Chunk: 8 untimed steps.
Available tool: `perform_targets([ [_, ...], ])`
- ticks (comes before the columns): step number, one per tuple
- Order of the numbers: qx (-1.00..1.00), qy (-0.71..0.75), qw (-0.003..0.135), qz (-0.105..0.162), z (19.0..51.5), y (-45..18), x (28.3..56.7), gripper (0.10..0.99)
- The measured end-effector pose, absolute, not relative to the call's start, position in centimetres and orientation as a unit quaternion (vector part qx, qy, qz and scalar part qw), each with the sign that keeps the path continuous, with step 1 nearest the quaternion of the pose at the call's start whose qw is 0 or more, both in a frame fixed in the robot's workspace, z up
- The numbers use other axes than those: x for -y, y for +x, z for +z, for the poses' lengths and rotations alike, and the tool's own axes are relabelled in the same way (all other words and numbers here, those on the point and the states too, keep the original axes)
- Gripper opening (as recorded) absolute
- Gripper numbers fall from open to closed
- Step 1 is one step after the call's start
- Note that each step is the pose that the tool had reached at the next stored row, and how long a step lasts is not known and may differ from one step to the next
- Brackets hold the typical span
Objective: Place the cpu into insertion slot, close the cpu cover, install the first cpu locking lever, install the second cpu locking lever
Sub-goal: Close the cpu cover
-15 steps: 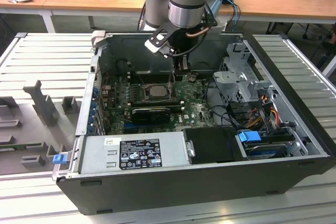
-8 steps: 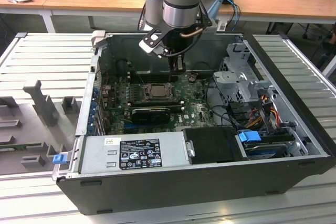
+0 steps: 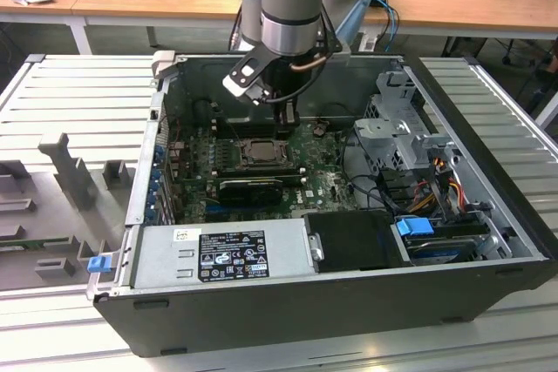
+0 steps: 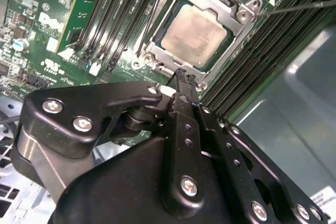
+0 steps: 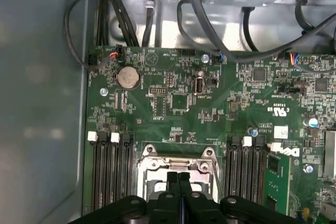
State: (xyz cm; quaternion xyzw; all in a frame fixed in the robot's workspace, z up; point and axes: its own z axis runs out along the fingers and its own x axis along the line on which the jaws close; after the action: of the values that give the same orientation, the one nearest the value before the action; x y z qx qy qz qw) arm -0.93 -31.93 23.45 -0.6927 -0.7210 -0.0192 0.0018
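1. cpu lies flat in the insertion slot, pale top face up. The slot sits on the green motherboard, near the centre of the exterior view.
2. cpu cover is down: its silver frame lies round the chip's edges, and the chip face shows through the square cut-out.
3. Claw is closed. In both wrist views the two fingers are pressed together, with nothing seen between them.
4. Claw tip is just beside one edge of the slot, over the cover's rim; cannot tell whether it touches. In the exterior view the claw hangs just above and right of the slot.
5. Thin wire lever runs out from one slot corner across the black memory slots; cannot tell whether it is latched.
6. Memory slots flank the insertion slot on both sides.
7. Computer case lies open on a ribbed grey surface. Power supply is at lower centre of the exterior view.
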Motion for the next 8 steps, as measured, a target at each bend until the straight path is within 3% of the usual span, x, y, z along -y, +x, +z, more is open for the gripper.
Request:
perform_targets([
  [8, 0.728, -0.686, 0.004, -0.020, 23.1, -2.8, 31.9, 0.106],
])
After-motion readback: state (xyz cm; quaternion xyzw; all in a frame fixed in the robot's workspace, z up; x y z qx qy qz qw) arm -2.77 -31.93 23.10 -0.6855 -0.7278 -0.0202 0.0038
